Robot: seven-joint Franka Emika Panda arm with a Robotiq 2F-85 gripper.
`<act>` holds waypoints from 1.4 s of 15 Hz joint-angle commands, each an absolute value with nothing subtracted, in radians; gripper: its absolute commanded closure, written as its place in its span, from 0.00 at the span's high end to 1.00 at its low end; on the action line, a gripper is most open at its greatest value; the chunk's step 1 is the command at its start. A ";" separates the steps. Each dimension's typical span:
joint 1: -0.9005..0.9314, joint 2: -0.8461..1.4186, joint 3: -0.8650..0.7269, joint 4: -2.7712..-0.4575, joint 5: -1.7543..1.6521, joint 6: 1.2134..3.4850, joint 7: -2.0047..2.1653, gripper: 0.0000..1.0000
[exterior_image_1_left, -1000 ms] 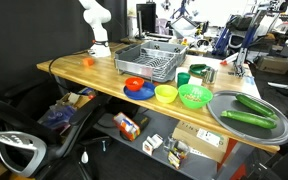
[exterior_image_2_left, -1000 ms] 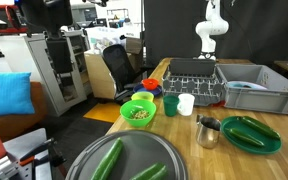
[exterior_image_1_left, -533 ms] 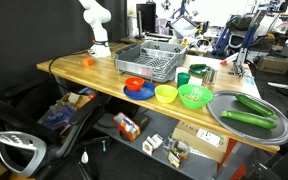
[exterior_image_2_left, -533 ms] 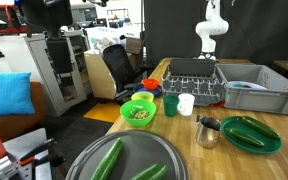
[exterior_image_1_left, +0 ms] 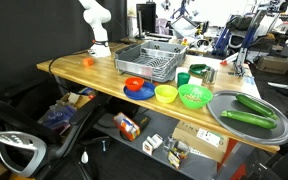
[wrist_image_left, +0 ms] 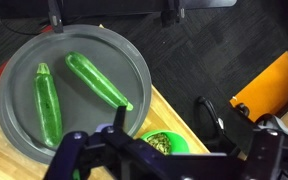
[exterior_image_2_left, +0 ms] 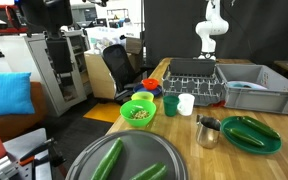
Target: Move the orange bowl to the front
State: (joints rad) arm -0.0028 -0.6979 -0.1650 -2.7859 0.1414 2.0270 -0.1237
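Orange bowl (exterior_image_1_left: 134, 83): sitting on a blue plate (exterior_image_1_left: 141, 92) by the table's near edge, with the dish rack (exterior_image_1_left: 149, 62) at its 12 o'clock in an exterior view.
Neighbours: yellow bowl (exterior_image_1_left: 165, 94) at its 4 o'clock, green bowl (exterior_image_1_left: 194, 96) just past that.
What changed: honestly nothing in the last second, so I'd say the move hasn't started.
Gripper (wrist_image_left: 164, 152): fingers spread, holding nothing, up over the grey tray (wrist_image_left: 114, 50), well away from the bowl.
Count: three bowls, one tray, two cucumbers (wrist_image_left: 96, 80) on it.

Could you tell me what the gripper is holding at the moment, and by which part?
Nothing is held: in the wrist view the gripper is open with nothing between its fingers, and the orange bowl is untouched.
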 commanded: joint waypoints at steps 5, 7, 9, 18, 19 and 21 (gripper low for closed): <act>0.015 -0.614 -0.100 -2.716 0.187 2.103 -0.089 1.00; 0.034 -0.552 -0.054 -2.675 0.184 2.186 -0.054 1.00; 0.064 -0.452 -0.009 -2.609 0.175 2.244 -0.023 1.00; 0.093 -0.107 0.083 -2.375 0.104 2.464 0.081 1.00; 0.093 -0.084 0.083 -2.360 0.104 2.471 0.082 1.00; 0.093 -0.080 0.083 -2.353 0.104 2.472 0.082 1.00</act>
State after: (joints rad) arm 0.0955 -0.0794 0.0800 -2.3547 0.1035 2.4749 0.0822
